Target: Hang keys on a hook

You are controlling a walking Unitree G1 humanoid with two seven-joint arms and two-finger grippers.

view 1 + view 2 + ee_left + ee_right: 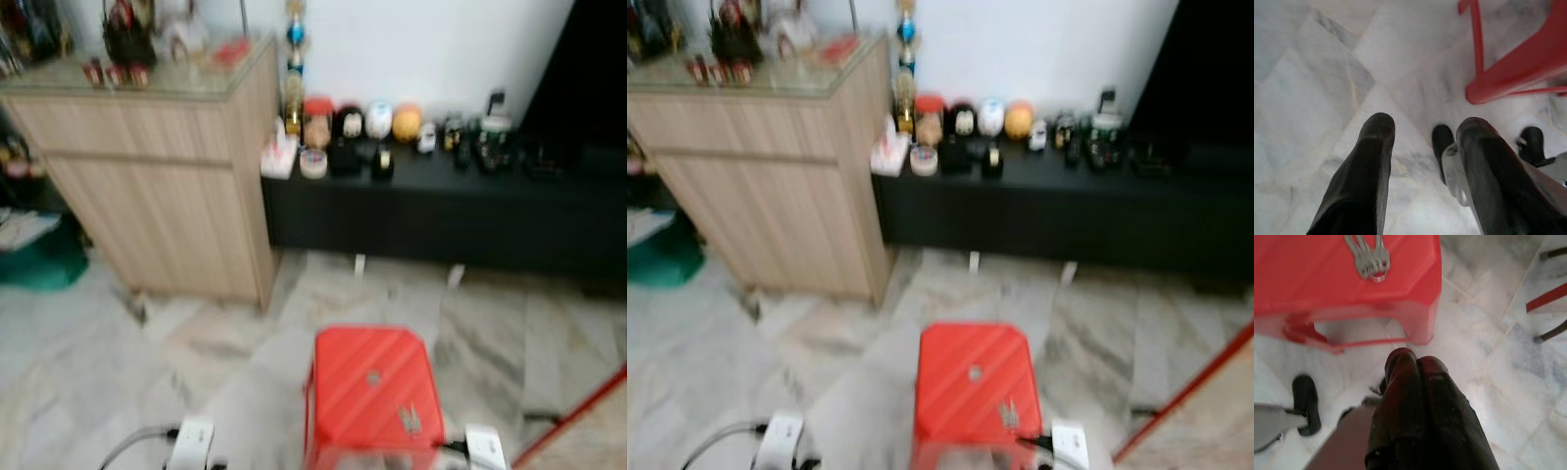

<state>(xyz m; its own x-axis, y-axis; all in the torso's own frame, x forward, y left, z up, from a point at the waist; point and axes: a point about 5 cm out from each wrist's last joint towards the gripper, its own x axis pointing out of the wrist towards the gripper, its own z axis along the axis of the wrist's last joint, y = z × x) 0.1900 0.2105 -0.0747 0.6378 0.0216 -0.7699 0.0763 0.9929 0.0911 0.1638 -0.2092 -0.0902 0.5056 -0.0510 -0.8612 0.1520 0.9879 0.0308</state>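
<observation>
- Head views blurred, so the camera is likely in motion; fine detail uncertain.
- Keys [1371,257] lie flat on top of the red stool [372,392], near the edge on the robot's right side. Nothing is touching them. In the head view they read as a small grey bunch [409,419].
- A second small grey spot sits near the middle of the stool top; cannot tell what it is.
- Left gripper [1425,142] hangs low over the marble floor [1312,98] beside the stool, jaws spread, nothing between them.
- Right gripper [1416,363] hangs just off the stool's near corner, jaws pressed together, empty.
- Beyond the stool: a wooden cabinet [167,186] and a long black bench [431,211] carrying small ornaments. No hook can be made out in this blur.
- Step in hand, as I judge it: approach to the stool, before pickup. Task barely begun.
- Next move calls for: settle the stance, spread the right jaws, bring them over the keys and down to pinch at the ring end. Keys lie flat on smooth plastic, so a low-angle pinch may slide them; the near edge could help.
</observation>
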